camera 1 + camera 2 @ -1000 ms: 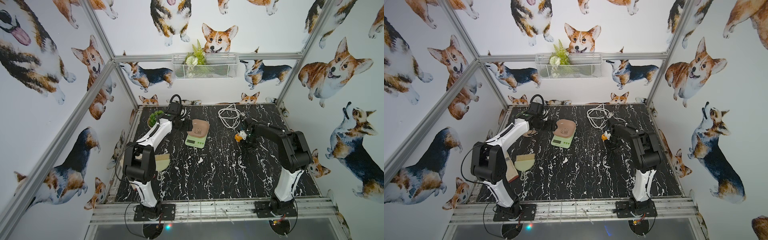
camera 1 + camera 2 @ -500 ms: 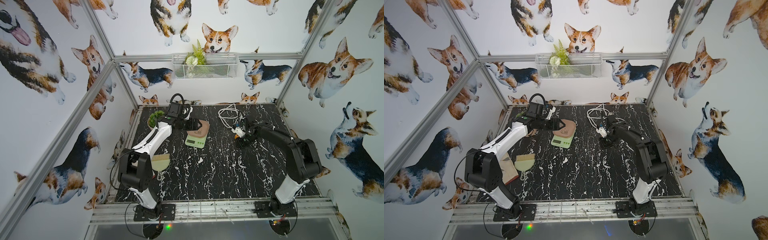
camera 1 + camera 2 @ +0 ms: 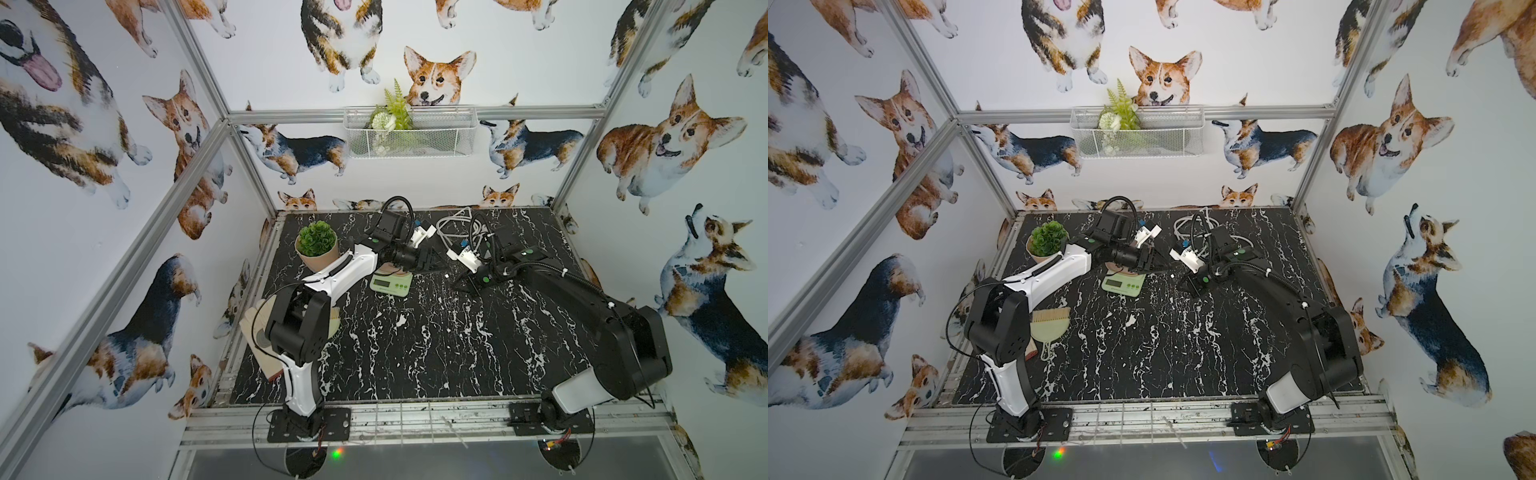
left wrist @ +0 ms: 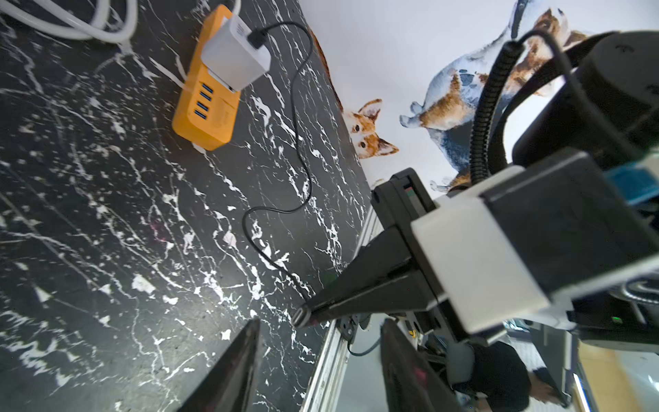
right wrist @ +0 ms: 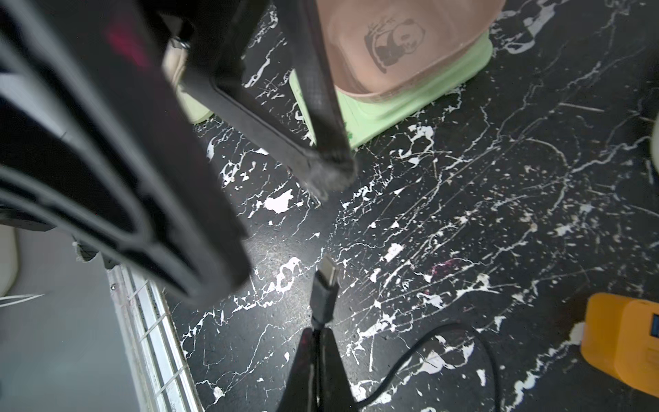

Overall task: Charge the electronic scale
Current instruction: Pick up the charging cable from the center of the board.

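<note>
Top view: wire basket (image 3: 436,141) holds fern (image 3: 395,109); pot (image 3: 316,262) holds green plant (image 3: 318,238).

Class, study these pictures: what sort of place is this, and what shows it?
Probably a robot test booth: an aluminium frame carries corgi-print walls, and a left arm and right arm are bolted to a rail beside a marble-look table holding a scale.
</note>
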Controlling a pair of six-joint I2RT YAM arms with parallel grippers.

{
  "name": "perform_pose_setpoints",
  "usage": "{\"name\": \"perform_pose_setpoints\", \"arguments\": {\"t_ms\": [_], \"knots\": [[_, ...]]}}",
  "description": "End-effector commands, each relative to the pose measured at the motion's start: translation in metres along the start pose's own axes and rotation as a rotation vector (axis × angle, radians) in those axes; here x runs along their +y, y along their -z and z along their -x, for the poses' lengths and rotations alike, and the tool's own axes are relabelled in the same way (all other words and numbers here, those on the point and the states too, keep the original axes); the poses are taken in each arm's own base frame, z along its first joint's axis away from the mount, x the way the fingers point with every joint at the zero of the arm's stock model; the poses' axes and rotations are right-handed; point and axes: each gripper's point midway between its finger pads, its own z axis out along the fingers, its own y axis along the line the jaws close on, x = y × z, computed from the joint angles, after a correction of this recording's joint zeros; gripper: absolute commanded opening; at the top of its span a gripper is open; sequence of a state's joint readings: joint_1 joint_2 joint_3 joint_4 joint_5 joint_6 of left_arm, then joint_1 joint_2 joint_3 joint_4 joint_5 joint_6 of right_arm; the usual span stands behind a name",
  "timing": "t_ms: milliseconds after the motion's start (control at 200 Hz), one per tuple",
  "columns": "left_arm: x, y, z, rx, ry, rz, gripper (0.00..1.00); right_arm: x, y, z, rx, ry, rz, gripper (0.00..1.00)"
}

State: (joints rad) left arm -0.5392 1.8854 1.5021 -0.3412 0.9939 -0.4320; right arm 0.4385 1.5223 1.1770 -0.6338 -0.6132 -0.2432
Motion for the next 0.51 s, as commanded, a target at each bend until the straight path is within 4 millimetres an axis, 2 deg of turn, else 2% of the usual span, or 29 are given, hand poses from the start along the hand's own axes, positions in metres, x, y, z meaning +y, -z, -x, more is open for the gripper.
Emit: {"name": "perform_pose_setpoints", "arguments": {"t_ms": [0, 330, 500], "knots": [[-0.015, -0.002, -0.009, 0.072, -0.05, -0.088, 0.48, 0.015, 0.002, 0.003, -0.016, 0.05, 0.081, 0.0], [-0.014, 0.001, -0.023, 0.141, -0.129, -0.075, 0.42, 0.021, 0.003, 0.001, -0.001, 0.057, 0.115, 0.0], [-0.006, 0.004, -0.032, 0.175, -0.153, -0.022, 0.42, 0.024, 0.004, 0.0, 0.0, 0.062, 0.126, 0.0]]}}
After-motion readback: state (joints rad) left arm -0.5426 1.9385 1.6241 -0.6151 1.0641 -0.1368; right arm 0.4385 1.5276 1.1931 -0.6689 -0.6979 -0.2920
